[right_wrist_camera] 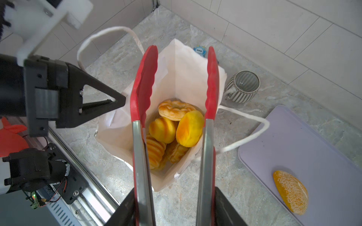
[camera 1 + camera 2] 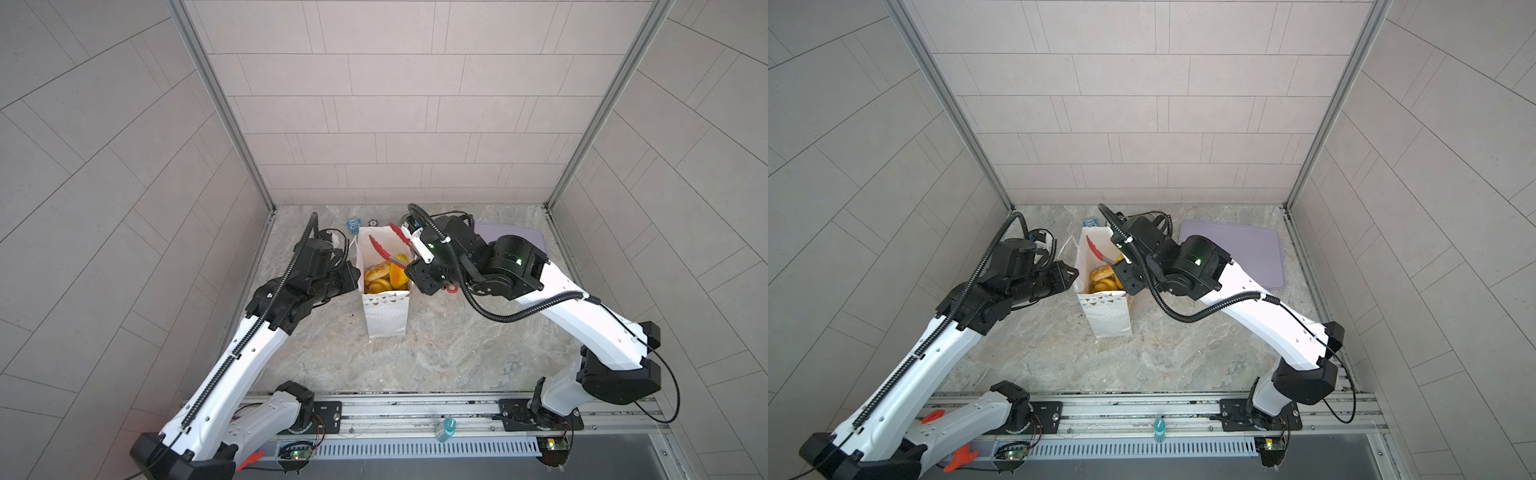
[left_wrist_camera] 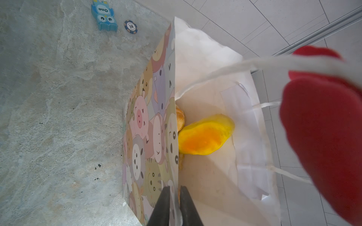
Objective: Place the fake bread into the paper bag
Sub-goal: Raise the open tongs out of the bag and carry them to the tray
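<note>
The paper bag (image 2: 384, 316) (image 2: 1106, 316) stands open in the middle of the table, animal print on its broad side (image 3: 148, 127). Several pieces of fake bread (image 2: 386, 276) (image 2: 1102, 278) lie inside, a smooth yellow bun (image 1: 189, 128) (image 3: 205, 137) on top. One sesame bun (image 1: 290, 191) lies on the lilac tray (image 1: 313, 146). My left gripper (image 3: 175, 188) (image 2: 353, 276) is shut on the bag's left wall near the rim. My right gripper (image 1: 174, 197) (image 2: 419, 274) grips the red-tipped tongs (image 1: 145, 88) (image 2: 384, 249). The tong tips are spread apart over the bag's mouth with nothing between them.
A striped mug (image 1: 242, 86) stands behind the bag. A blue owl tag (image 3: 103, 15) and a poker chip (image 3: 130, 26) lie near the back wall. The lilac tray (image 2: 1246, 249) sits at the back right. The arms' rail (image 2: 415, 409) runs along the front edge.
</note>
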